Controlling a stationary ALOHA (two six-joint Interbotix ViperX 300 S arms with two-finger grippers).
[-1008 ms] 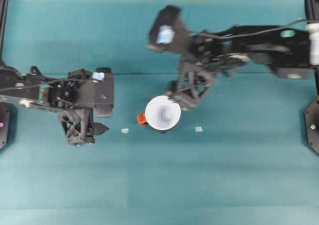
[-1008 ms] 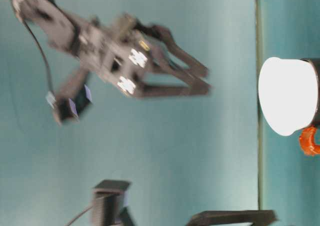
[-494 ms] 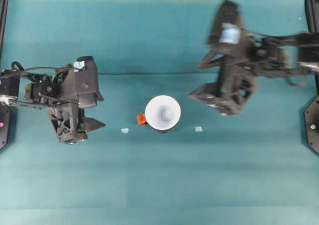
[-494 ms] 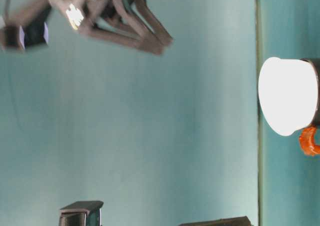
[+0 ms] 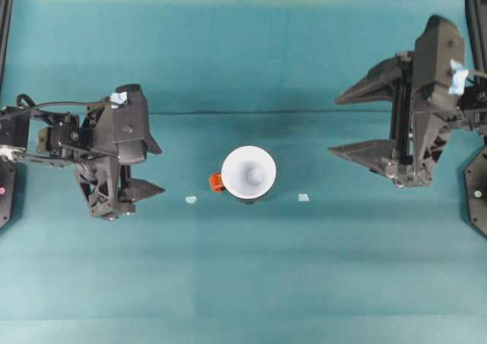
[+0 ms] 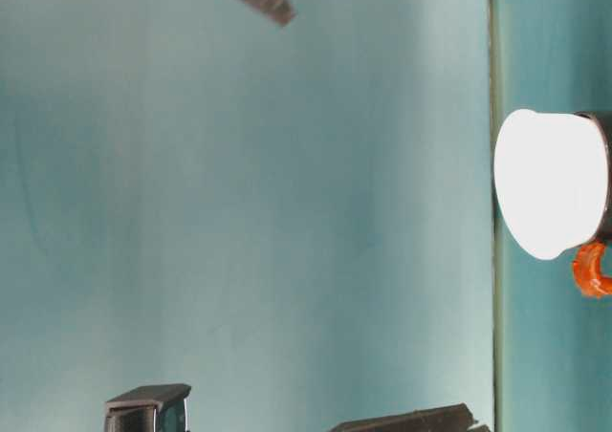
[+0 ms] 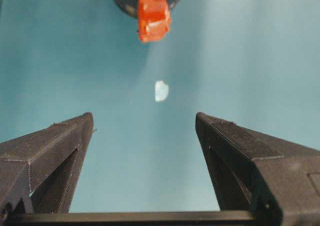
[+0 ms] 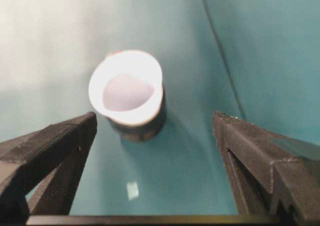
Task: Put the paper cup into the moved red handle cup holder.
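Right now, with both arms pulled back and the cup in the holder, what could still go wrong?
1. The paper cup is wider than the red handle cup holder and in the right wrist view sits tilted, so it may not be fully seated; a bump could tip it.
2. The left gripper is open and level with the handle side; any forward motion could knock the holder.

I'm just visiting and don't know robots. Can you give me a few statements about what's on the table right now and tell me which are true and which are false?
1. The paper cup sits inside the red handle cup holder. True.
2. The right gripper is clamped on the cup. False: it is open and off to the side, apart from the cup.
3. The holder's red handle points toward the left gripper. True.
4. The cup lies tipped on its side. False: it stands upright, mouth up.
5. The left gripper is open. True.
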